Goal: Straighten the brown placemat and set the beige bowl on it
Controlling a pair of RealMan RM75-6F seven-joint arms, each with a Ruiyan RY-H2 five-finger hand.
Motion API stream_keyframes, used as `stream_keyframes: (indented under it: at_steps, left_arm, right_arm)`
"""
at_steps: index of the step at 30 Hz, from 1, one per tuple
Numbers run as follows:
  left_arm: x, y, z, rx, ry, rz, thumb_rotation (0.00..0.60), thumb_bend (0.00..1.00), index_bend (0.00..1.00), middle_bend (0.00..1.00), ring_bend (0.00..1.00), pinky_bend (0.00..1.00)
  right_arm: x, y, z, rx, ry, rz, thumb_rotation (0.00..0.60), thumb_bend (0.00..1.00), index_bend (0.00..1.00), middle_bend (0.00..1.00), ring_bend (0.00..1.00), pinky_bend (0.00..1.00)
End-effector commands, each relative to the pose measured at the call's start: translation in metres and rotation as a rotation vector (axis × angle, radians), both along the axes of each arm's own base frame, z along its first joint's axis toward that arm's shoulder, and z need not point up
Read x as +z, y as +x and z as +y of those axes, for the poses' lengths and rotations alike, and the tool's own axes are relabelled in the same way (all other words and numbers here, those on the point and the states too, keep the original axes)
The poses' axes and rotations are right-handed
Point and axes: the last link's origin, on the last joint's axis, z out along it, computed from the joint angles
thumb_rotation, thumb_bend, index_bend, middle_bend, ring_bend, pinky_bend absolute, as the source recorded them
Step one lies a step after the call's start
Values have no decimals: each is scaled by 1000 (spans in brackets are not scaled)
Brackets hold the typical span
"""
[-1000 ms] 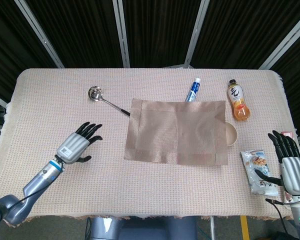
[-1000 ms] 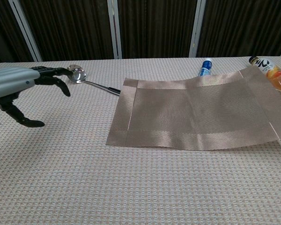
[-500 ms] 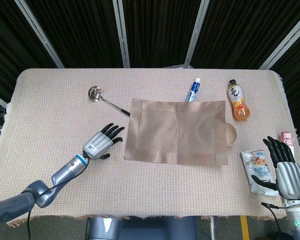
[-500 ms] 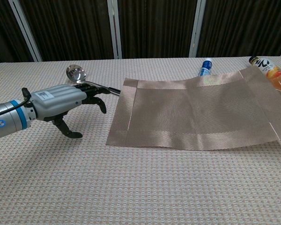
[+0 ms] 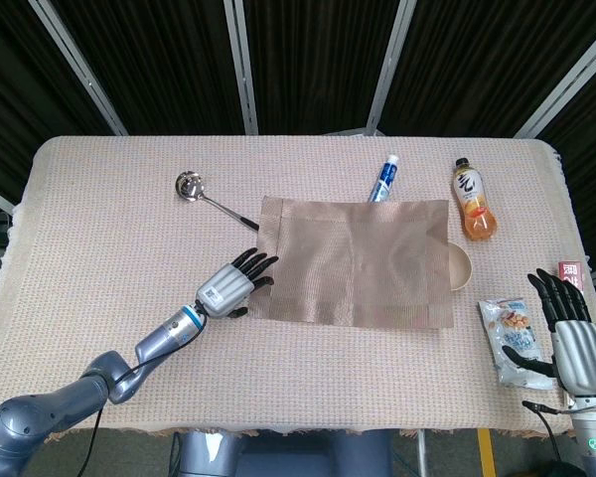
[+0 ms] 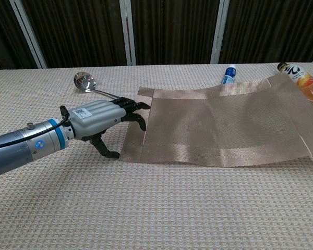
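The brown placemat [image 5: 353, 263] lies across the table's middle, its right side raised over the beige bowl [image 5: 462, 266], of which only a rim sliver shows. In the chest view the placemat [image 6: 219, 125] lifts at its right end. My left hand [image 5: 234, 286] is open at the mat's left edge, fingertips over its border; the chest view shows the left hand [image 6: 101, 121] with fingers spread above that edge and the thumb below near the corner. My right hand [image 5: 576, 348] hovers open at the table's right front corner, apart from everything.
A metal ladle [image 5: 211, 197] lies back left of the mat, its handle near the mat's corner. A blue-white tube [image 5: 383, 179] and an orange drink bottle [image 5: 474, 201] sit behind the mat. A snack packet [image 5: 515, 341] lies beside my right hand.
My left hand has moved right across the table and reached the placemat's left edge. The right hand has drifted slightly lower in the head view. The mat and bowl have not moved.
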Motion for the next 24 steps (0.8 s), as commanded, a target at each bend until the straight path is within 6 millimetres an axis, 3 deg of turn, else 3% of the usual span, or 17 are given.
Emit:
stream_keyframes:
  at_steps: [1, 8, 15, 24]
  left_arm:
    - [-1, 1, 0, -8, 0, 5, 600, 189, 268, 0, 0, 0]
    - [-5, 7, -2, -15, -9, -1, 600, 206, 268, 0, 0, 0]
    - [-10, 11, -6, -14, -22, -1, 600, 389, 275, 0, 0, 0]
    - [-13, 9, -9, 11, -32, -5, 600, 404, 309, 0, 0, 0]
  right_arm:
    - [0, 0, 0, 1, 1, -3, 600, 0, 0, 0, 0, 0]
    - [2, 1, 1, 6, -5, -7, 600, 0, 0, 0, 0, 0]
    - [4, 3, 2, 14, -10, -13, 600, 0, 0, 0, 0, 0]
    - [7, 4, 3, 21, -15, -21, 600, 0, 0, 0, 0, 0]
